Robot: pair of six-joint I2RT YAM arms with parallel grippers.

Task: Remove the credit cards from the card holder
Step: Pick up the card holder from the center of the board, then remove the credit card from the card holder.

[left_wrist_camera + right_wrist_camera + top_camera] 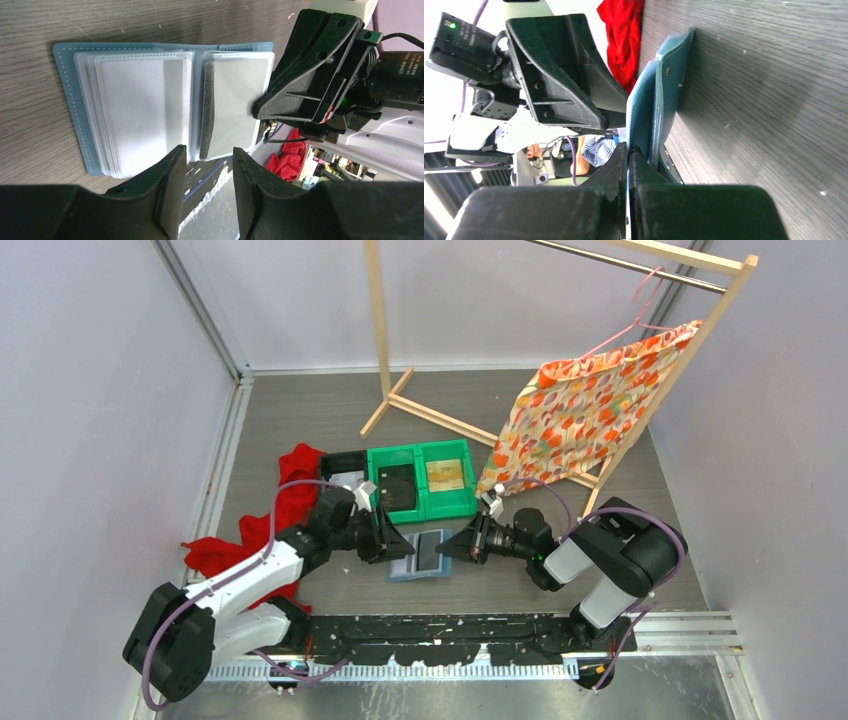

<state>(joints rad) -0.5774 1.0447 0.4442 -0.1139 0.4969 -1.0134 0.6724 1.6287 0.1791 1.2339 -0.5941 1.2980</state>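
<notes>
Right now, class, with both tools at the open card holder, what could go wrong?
The right tool is shut at the sleeve edge of the card holder; pulling may drag the sleeve or whole holder, not the card. The left tool is open, gripping nothing, so the holder could slide.

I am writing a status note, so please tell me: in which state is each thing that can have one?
card holder: open, held up off the table by the right gripper.
whitish card: in its sleeve.
grey card: in its sleeve.
left gripper: open, empty, at the holder's edge.
right gripper: shut at the grey card's page edge.
</notes>
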